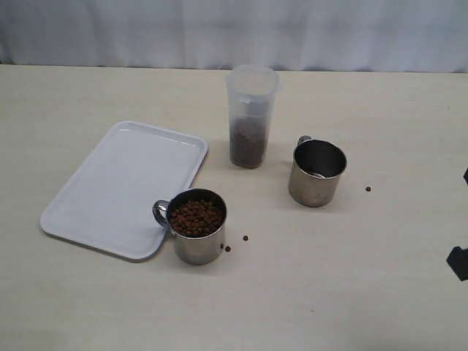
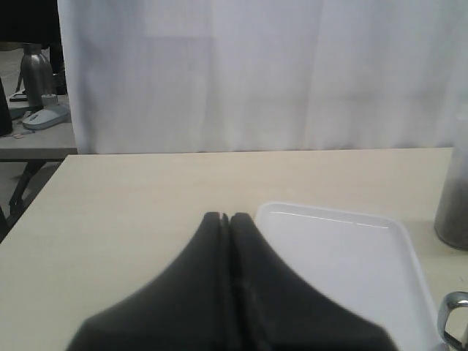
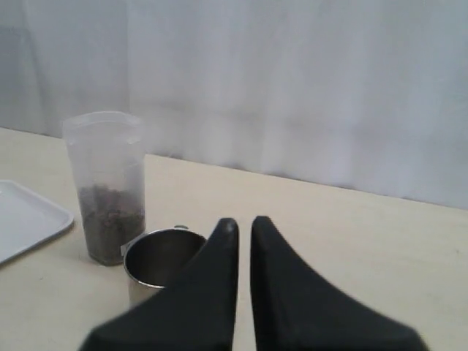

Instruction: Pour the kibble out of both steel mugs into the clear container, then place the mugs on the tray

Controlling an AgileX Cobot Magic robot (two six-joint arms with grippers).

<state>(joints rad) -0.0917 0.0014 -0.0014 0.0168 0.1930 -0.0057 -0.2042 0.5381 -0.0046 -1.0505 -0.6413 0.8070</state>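
A steel mug (image 1: 196, 225) full of kibble (image 1: 195, 217) stands at the white tray's (image 1: 121, 186) near right corner. The second steel mug (image 1: 316, 172) stands empty to the right of the clear container (image 1: 251, 117), whose bottom half holds kibble. In the left wrist view my left gripper (image 2: 225, 216) is shut on nothing, well above the table beside the tray (image 2: 344, 256). In its own view my right gripper (image 3: 245, 221) is open by a narrow gap with nothing in it, in front of the empty mug (image 3: 157, 256) and the container (image 3: 106, 183).
Three loose pellets lie on the table: two (image 1: 245, 238) by the full mug and one (image 1: 368, 189) right of the empty mug. A black bit of the right arm (image 1: 459, 262) shows at the exterior view's right edge. A white curtain hangs behind the table.
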